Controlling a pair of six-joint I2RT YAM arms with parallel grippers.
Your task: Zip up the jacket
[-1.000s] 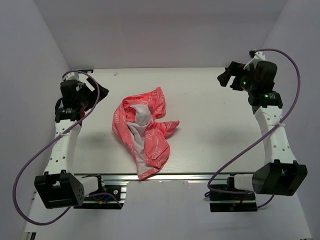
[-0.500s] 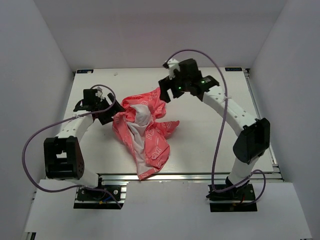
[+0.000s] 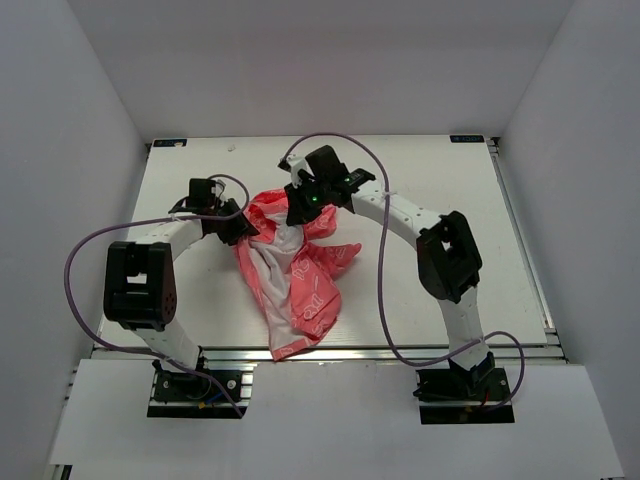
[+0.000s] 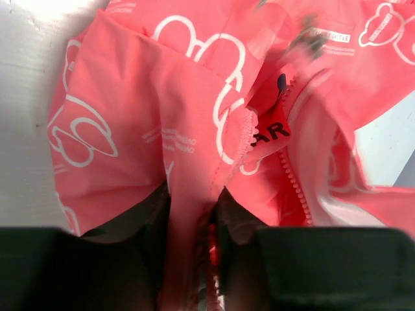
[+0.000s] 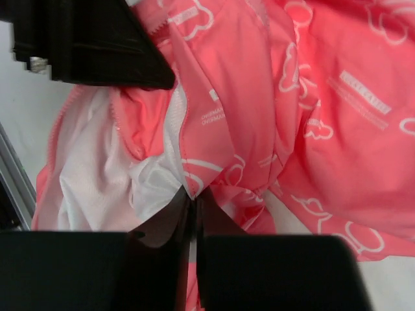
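Note:
The jacket (image 3: pixel 295 270) lies crumpled in the middle of the table, coral-pink with white print and white lining showing. My left gripper (image 3: pixel 243 232) sits at its upper left edge, and in the left wrist view it (image 4: pixel 194 220) is shut on a fold of the jacket (image 4: pixel 149 123) beside the zipper teeth (image 4: pixel 292 188). My right gripper (image 3: pixel 297 212) is at the jacket's top edge. In the right wrist view it (image 5: pixel 193 201) is shut on a thin pink hem of the jacket (image 5: pixel 259 97) where the white lining (image 5: pixel 91 175) meets it.
The white table (image 3: pixel 440 200) has side walls left, right and behind. A metal rail (image 3: pixel 400 350) runs along its near edge. The left arm's purple cable (image 3: pixel 90 250) loops over the table's left side, and the right arm's cable (image 3: pixel 385 290) hangs beside the jacket.
Both arms swung in from the table's far corners to the jacket. Both grippers went from open to shut on its fabric, and the jacket's top part has shifted slightly.

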